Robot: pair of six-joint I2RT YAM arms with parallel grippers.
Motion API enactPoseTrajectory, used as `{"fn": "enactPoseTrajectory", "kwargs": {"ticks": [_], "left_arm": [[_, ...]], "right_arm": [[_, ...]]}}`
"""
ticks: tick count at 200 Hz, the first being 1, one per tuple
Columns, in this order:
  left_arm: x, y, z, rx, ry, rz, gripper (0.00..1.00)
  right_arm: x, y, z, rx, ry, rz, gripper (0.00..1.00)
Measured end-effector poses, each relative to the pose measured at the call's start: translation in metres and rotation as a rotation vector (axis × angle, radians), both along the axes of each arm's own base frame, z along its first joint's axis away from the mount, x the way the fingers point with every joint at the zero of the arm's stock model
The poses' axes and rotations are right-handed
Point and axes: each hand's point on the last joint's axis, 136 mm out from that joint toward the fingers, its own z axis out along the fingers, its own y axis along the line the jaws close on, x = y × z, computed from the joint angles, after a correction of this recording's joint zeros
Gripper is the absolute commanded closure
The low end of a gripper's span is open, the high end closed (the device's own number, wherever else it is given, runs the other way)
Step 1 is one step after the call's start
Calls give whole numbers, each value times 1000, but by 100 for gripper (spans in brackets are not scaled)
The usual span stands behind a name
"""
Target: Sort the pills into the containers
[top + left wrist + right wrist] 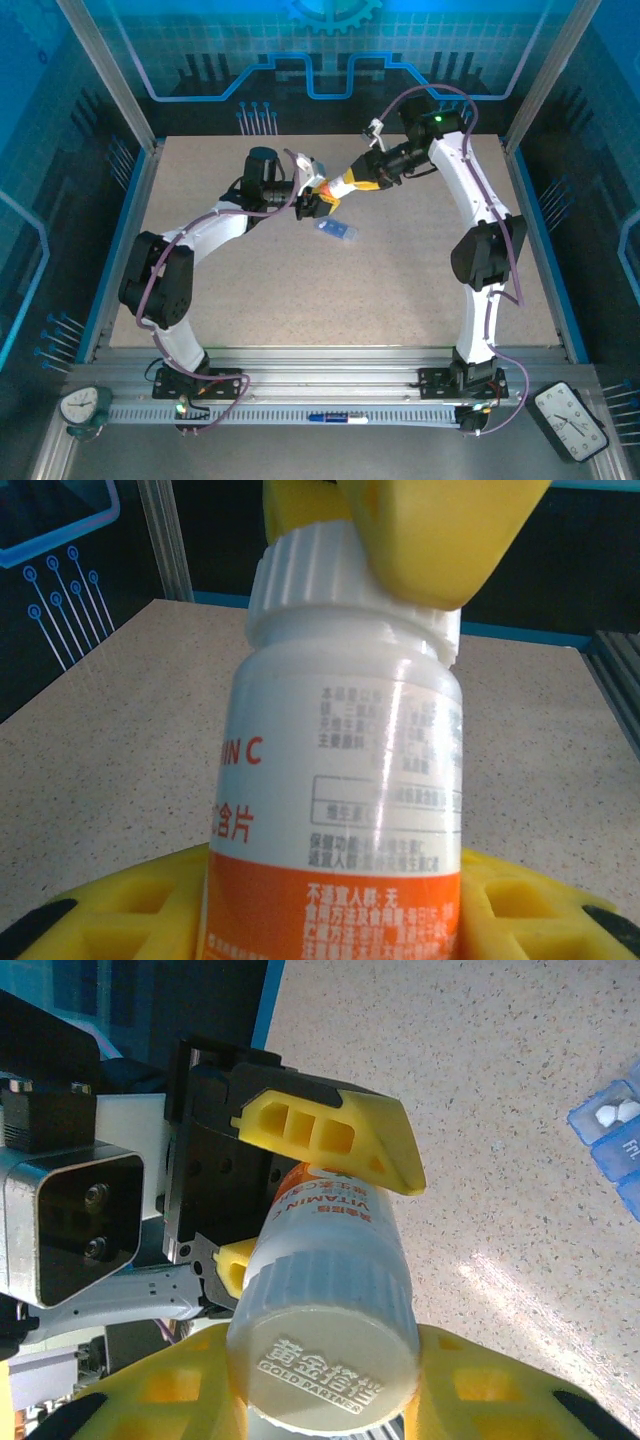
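Near rail: a round clock (pixel 85 405) sits at the left end and a tilted rectangular clock (pixel 570 420) at the right. A small blue and white item between the arm bases is too small to identify.
Table: the speckled beige table (pixel 250 290) has the pill box on it.
Pill box: the blue pill box (pixel 337 230) lies flat on the table near the middle, just in front of the two grippers and apart from them. In the right wrist view it is cut off at the right edge. Whether its lids are up cannot be told.
Pills: white pills (pixel 612 1113) show in one compartment at the frame edge. The lettering on the next compartment is cut off.
Left gripper: the left gripper (pixel 320 203) is closed around the body of the bottle (pixel 340 780), a yellow finger on each side. Its fingertips show at the bottom of its own wrist view.
Bottle: white above, orange below, raised off the table between the two grippers. The label is partly hidden by the fingers.
Right gripper: the right gripper (pixel 352 184) is clamped on the ribbed white cap (pixel 325 1360), with yellow fingers pressed to both sides.
Cap: on the bottle's neck. How tightly it sits cannot be told.
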Motion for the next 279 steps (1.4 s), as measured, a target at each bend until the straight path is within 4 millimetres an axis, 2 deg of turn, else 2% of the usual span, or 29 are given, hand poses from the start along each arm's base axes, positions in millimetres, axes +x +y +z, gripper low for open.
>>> {"fn": "enactPoseTrajectory", "kwargs": {"ticks": [75,116,157,175,213,237,279], "left_arm": [[0,2,-3,8,18,6,100],[4,3,-4,15,12,27,100],[6,-6,14,-27,-58,26,100],[8,-8,19,-50,-69,35,100],[12,-5,18,-84,-50,78,100],[17,-4,25,-111,-48,108,100],[25,-2,36,-163,-43,161,100]], "right_arm": [[2,2,-5,8,33,1,67],[5,4,-5,8,53,-26,51],[-5,27,-7,1,82,-4,38],[-5,31,-5,4,84,-5,32],[-2,31,0,13,71,-16,26],[0,30,2,18,59,-22,22],[3,14,14,38,13,-63,19]]}}
